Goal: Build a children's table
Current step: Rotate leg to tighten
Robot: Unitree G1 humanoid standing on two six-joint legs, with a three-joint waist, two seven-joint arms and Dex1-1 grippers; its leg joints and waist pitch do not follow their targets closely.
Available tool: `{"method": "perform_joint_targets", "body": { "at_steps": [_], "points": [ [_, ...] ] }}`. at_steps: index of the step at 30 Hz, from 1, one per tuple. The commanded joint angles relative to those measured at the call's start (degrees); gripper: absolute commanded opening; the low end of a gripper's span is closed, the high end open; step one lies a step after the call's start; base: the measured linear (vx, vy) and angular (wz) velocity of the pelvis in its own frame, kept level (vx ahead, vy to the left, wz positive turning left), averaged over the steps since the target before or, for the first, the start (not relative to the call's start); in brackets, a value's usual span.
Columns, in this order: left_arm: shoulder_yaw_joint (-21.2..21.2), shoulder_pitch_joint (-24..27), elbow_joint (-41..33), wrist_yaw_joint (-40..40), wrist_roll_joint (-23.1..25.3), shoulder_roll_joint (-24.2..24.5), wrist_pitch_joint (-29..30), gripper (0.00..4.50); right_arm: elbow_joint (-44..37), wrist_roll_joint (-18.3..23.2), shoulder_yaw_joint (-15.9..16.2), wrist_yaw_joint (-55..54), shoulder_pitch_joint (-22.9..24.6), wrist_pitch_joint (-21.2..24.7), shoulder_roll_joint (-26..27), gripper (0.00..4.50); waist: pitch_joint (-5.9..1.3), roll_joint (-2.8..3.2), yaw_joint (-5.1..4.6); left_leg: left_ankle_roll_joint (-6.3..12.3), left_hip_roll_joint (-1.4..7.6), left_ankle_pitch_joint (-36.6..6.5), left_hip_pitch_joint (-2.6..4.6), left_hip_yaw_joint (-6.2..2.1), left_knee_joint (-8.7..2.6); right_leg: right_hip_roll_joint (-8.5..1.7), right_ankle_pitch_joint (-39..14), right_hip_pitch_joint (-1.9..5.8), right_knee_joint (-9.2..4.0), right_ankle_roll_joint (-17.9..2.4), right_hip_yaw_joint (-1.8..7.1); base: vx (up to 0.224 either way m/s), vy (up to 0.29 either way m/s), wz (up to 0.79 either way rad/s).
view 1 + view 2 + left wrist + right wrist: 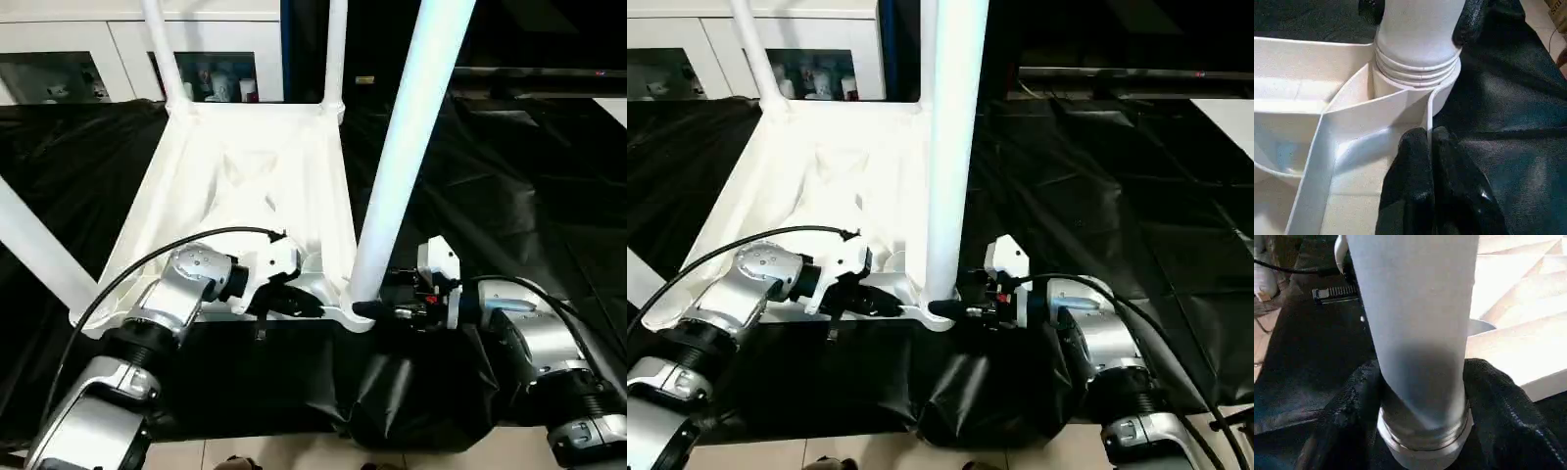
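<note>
Tabletop (245,186) lies inverted on black cloth (509,196), legs up. Near leg (392,196) (threaded base in its five o'clock corner socket) sits between the right gripper's (1422,396) fingers. Left gripper (1429,142), clenched, pinches the adjoining rim.

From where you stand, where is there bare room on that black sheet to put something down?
The black sheet lies bare to the right of the upturned table top, behind the right end effector. A smaller bare patch lies left of the top. It is crowded at the near right corner, where the leg stands in its socket with both end effectors, the left end effector included.
</note>
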Motion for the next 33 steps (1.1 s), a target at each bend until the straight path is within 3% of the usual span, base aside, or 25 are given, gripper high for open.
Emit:
{"method": "perform_joint_targets", "body": {
  "at_steps": [1, 5, 6, 8, 10, 11, 12, 13, 14, 15, 17, 19, 22, 25, 26, 27, 28, 30, 33],
  "points": [
    [-0.2, 0.6, -0.4, 1.1, -0.6, -0.7, 0.6, 0.0, 0.2, -0.2, 2.7, 3.3, 1.6, 0.8, 0.9, 2.24, -2.96, -0.61, 0.26, 5.49, 2.36, -11.8, 0.49, -0.51, -3.14, -2.72, -9.9, 2.46, -3.12, -14.9, 1.78, 0.0, 0.0, 0.0],
    [0.3, 0.4, 0.7, 4.4, 0.1, -2.0, 0.1, 0.0, 0.1, -0.2, 2.4, 0.7, 3.0, -0.2, 1.9, 2.12, -2.98, -0.31, 0.21, 4.7, 2.43, -13.2, 0.64, -0.55, -3.25, -2.72, -11.4, 2.4, -3.37, -14.5, 1.84, 0.0, 0.0, 0.0],
    [0.5, 0.3, 1.1, 5.6, 0.3, -2.5, 0.0, 0.0, 0.1, -0.5, 2.2, -0.5, 3.4, -0.4, 2.2, 2.1, -3.04, 0.1, 0.32, 4.4, 2.42, -13.5, 0.75, -0.61, -3.27, -2.73, -11.6, 2.41, -3.36, -14.6, 1.85, 0.0, 0.0, 0.0],
    [0.7, 0.0, 1.8, 7.5, 0.4, -3.4, -0.2, 0.0, 0.0, -1.0, 1.9, -2.6, 4.0, -0.8, 2.9, 2.09, -2.79, -0.17, 0.2, 3.84, 2.35, -15.3, 0.77, -0.6, -3.47, -2.65, -13.5, 2.29, -3.7, -14.1, 1.84, 0.0, 0.0, 0.0],
    [1.3, -1.3, 4.4, 13.4, 1.5, -5.9, -0.5, 0.0, 0.9, -3.1, 1.1, -10.2, 5.0, -0.2, 4.8, 2.09, -2.63, 0.28, -0.1, 2.65, 2.26, -18.1, 0.97, -0.7, -3.65, -2.75, -18.3, 2.03, -4.36, -12.8, 1.96, 0.0, 0.0, 0.0],
    [1.4, -1.6, 5.0, 14.4, 1.8, -6.4, -0.7, 0.0, 1.3, -4.2, 0.7, -13.4, 5.2, -0.5, 5.6, 2.08, -2.41, 0.07, -0.37, 1.64, 2.04, -20.7, 1.13, -0.9, -3.76, -2.82, -23.5, 1.83, -4.89, -11.2, 1.93, 0.0, 0.0, 0.0],
    [1.5, -2.4, 6.2, 16.8, 2.3, -7.4, -0.8, 0.0, 1.8, -5.1, 0.3, -16.7, 5.4, -0.4, 6.6, 2.07, -2.44, 0.34, -0.52, 1.05, 1.98, -21.6, 1.1, -1.15, -3.83, -2.93, -25.8, 1.91, -4.95, -10.4, 1.89, 0.0, 0.0, 0.0],
    [1.5, -2.5, 6.5, 17.3, 2.4, -7.7, -0.8, 0.0, 1.9, -5.2, 0.2, -17.5, 5.4, -0.3, 6.8, 2.06, -2.44, 0.18, -0.71, 0.7, 1.9, -22.2, 1.04, -1.27, -3.94, -2.91, -27.7, 1.93, -5.2, -9.4, 1.84, 0.0, 0.0, 0.0],
    [1.9, -3.9, 8.5, 21.3, 3.0, -9.8, -0.6, 0.0, 2.9, -6.3, -1.3, -24.6, 5.3, 0.4, 9.3, 2.06, -2.42, 0.37, -1.01, 0.1, 1.82, -23.5, 1.29, -1.49, -4.03, -2.86, -31.4, 1.5, -5.7, -7.3, 1.84, 0.0, 0.0, 0.0],
    [2.0, -4.6, 9.5, 23.3, 3.3, -10.9, -0.4, 0.0, 3.7, -6.6, -2.3, -28.3, 5.1, 0.9, 10.7, 2.06, -2.37, 0.31, -1.34, -0.45, 1.69, -25.1, 1.57, -1.61, -3.97, -2.83, -33.6, 1.13, -6.02, -6.5, 1.7, 0.0, 0.0, 0.0],
    [2.0, -5.4, 10.6, 25.4, 3.7, -12.4, -0.1, 0.0, 4.9, -7.1, -3.3, -33.1, 4.7, 1.0, 12.7, 2.06, -2.4, 0.1, -1.66, -0.36, 1.58, -25.6, 1.32, -1.84, -4.06, -2.88, -35.2, 1.36, -6.19, -5.6, 1.54, 0.0, 0.0, 0.0],
    [1.9, -6.2, 11.7, 27.9, 4.2, -14.2, 0.1, 0.0, 7.3, -7.1, -4.9, -39.5, 3.3, 1.4, 15.3, 2.04, -2.37, 0.27, -2.06, -0.02, 1.54, -26.6, 1.46, -1.98, -4.0, -2.92, -36.5, 0.88, -6.59, -5.0, 1.5, 0.0, 0.0, 0.0],
    [1.2, -6.8, 12.3, 29.3, 4.9, -16.1, 0.1, 0.0, 9.9, -7.9, -5.8, -46.6, 1.1, 1.6, 18.2, 2.04, -2.56, 0.56, -2.56, -0.4, 1.61, -26.2, 0.7, -2.37, -4.47, -2.83, -33.9, 1.59, -6.26, -4.9, 1.14, 0.0, 0.0, 0.0],
    [0.8, -7.0, 12.8, 29.0, 5.2, -16.6, -0.5, 0.0, 9.4, -9.6, -4.2, -46.7, 0.4, -1.4, 19.9, 2.04, -2.79, -0.34, -2.64, 0.57, 1.69, -25.3, 0.81, -1.92, -4.35, -2.68, -28.0, 1.37, -5.99, -6.9, 1.4, 0.0, 0.0, 0.0],
    [0.8, -7.0, 13.0, 28.9, 5.3, -16.4, -0.7, 0.0, 8.5, -8.9, -4.6, -45.9, 0.5, -2.0, 20.4, 2.6, -2.72, -0.28, -2.57, 1.11, 1.77, -24.5, 0.77, -1.78, -4.35, -2.73, -26.2, 1.41, -5.85, -7.8, 1.57, 0.0, 0.0, 0.0],
    [0.9, -7.0, 12.9, 28.7, 5.3, -16.3, -0.8, 0.0, 8.3, -8.6, -4.7, -45.6, 0.5, -2.3, 20.5, 2.74, -2.73, -0.13, -2.54, 1.34, 1.81, -24.1, 0.77, -1.74, -4.33, -2.74, -25.3, 1.44, -5.71, -8.2, 1.63, 0.0, 0.0, 0.0],
    [0.9, -6.9, 12.9, 28.1, 5.3, -15.5, -1.2, 0.0, 7.3, -7.6, -4.9, -43.4, 0.5, -3.0, 20.3, 2.8, -2.78, -0.5, -2.54, 2.0, 1.82, -23.5, 0.82, -1.45, -4.21, -2.68, -23.7, 1.45, -5.6, -9.0, 1.74, 0.0, 0.0, 0.0],
    [1.0, -6.8, 12.8, 26.8, 5.4, -14.2, -1.8, 0.0, 6.5, -6.4, -4.4, -39.6, 0.2, -4.0, 19.1, 3.09, -2.78, -0.34, -2.38, 2.74, 1.85, -22.4, 0.65, -1.45, -4.17, -2.87, -23.2, 1.71, -5.5, -9.3, 1.78, 0.0, 0.0, 0.0],
    [1.2, -6.5, 12.6, 25.6, 5.3, -13.3, -2.4, 0.0, 6.1, -6.0, -3.5, -36.6, 0.1, -4.2, 17.9, 3.18, -2.79, -0.53, -2.27, 3.4, 1.88, -21.0, 0.67, -1.19, -4.0, -2.83, -21.4, 1.65, -5.34, -10.0, 1.85, 0.0, 0.0, 0.0]
  ]
}}
